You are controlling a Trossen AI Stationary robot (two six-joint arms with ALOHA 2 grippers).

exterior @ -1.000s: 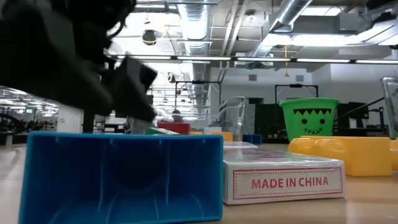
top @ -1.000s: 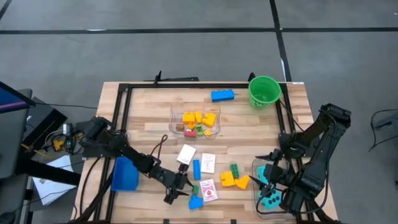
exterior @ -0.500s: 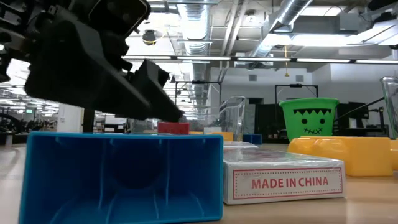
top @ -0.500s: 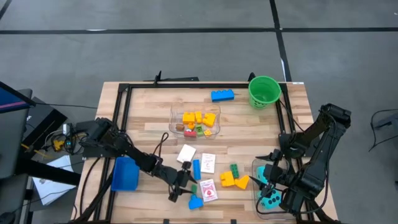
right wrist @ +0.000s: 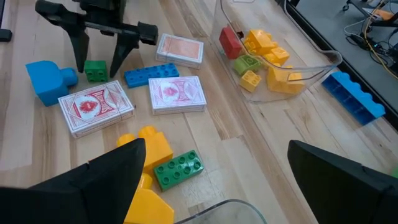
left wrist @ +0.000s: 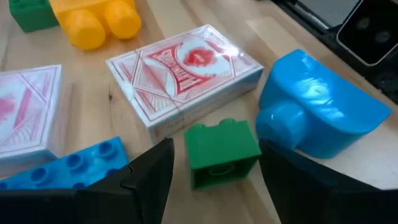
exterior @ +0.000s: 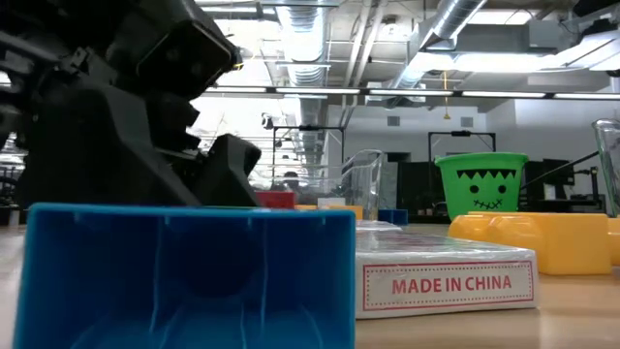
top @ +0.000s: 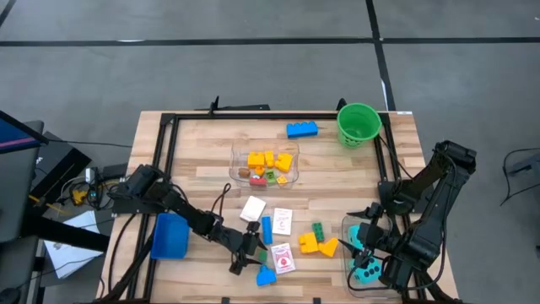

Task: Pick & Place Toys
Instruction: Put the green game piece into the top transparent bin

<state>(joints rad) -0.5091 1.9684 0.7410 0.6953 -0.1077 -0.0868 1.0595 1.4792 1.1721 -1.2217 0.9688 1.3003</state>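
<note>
left gripper (left wrist: pixel 214 171) has advanced, straddling green brick (left wrist: pixel 221 152).

The surface (left wrist: pixel 155 25) is pale wood with visible grain and a smooth, faintly satin finish, and on it the small green brick (left wrist: pixel 221 152), the long blue brick (left wrist: pixel 68 165) and the rounded blue piece (left wrist: pixel 317 115) are hard moulded plastic with a soft gloss. The card pack (left wrist: pixel 183 78) looks like printed paperboard under shiny clear wrap, which throws bright glints. The left hand (left wrist: pixel 211 180) has matt black fingers (left wrist: pixel 146 180), probably plastic, and the clear tub (right wrist: pixel 298 65) is glossy see-through plastic.
</note>
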